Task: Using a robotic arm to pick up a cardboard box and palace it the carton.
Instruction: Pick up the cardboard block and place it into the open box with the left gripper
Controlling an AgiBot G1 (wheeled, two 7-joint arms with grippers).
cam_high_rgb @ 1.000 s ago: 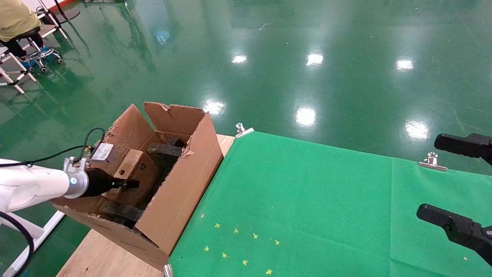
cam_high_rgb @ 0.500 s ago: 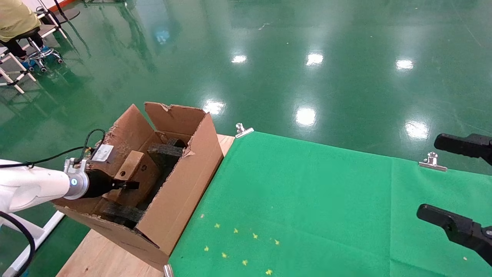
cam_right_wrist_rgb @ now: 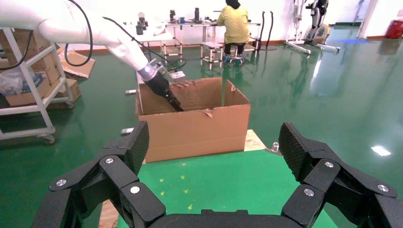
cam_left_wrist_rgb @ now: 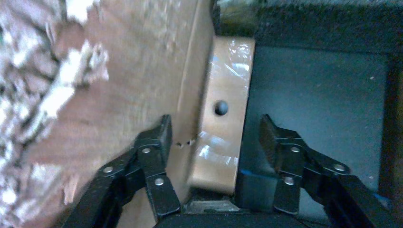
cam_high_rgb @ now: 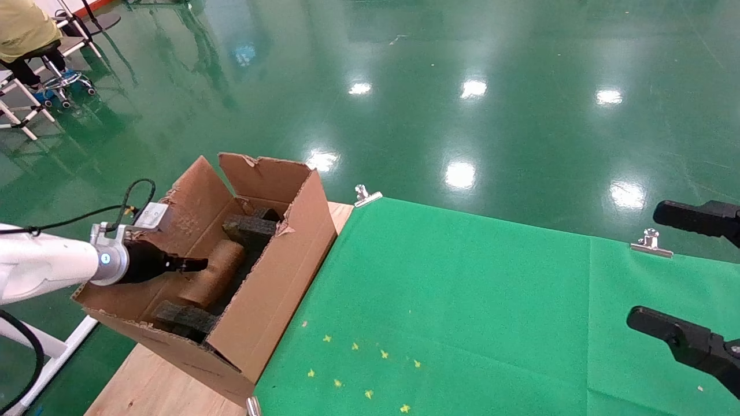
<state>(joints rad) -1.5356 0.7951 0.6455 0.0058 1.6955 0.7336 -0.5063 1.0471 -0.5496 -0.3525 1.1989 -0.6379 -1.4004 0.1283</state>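
Observation:
The small brown cardboard box (cam_high_rgb: 213,281) lies inside the large torn-flapped carton (cam_high_rgb: 272,294), between its black foam blocks. My left gripper (cam_high_rgb: 199,264), on the white arm, reaches into the carton from the left and is open just above the box. In the left wrist view the box (cam_left_wrist_rgb: 222,128), with its round hole, sits between the spread fingers (cam_left_wrist_rgb: 159,142) without touching them, beside the carton's inner wall (cam_left_wrist_rgb: 133,71). My right gripper (cam_high_rgb: 646,266) is open and empty at the far right over the green cloth; it also shows in the right wrist view (cam_right_wrist_rgb: 214,135).
Black foam blocks (cam_high_rgb: 250,226) (cam_high_rgb: 182,316) sit at the carton's far and near ends. The carton stands on a wooden table (cam_high_rgb: 156,384) left of the green cloth (cam_high_rgb: 462,300), which is held by metal clips (cam_high_rgb: 365,195). A seated person (cam_high_rgb: 23,29) is at far left.
The small box has left my left gripper and dropped lower into the carton, tipping over. The left gripper has drawn slightly up and back. The right arm has not moved.

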